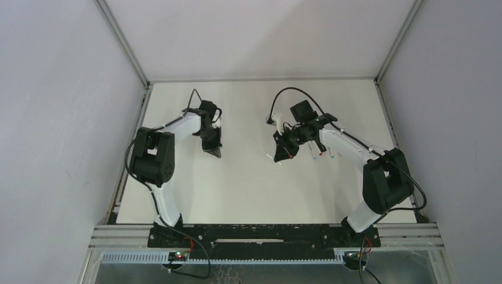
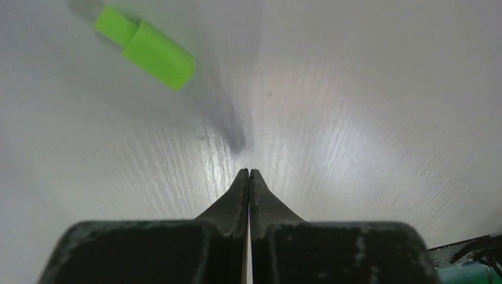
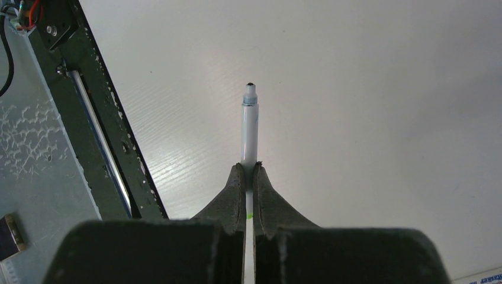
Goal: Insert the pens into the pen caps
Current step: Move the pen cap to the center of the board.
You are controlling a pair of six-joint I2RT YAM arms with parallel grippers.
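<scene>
Currently, right pincer clamped on a thin white-barrelled pen, bare tip pointing away from the fingers, over the bench. Left pincer pressed together, gripping nothing, low over the same bench. Up and left of its tips, apart from them, a bright green cap lying flat. Beside the right arm, further pens with coloured ends.

The white left arm bends forward; the left gripper points down, fingers pressed together. The white right arm reaches inward; the right gripper clamps a thin white pen between its fingers.
</scene>
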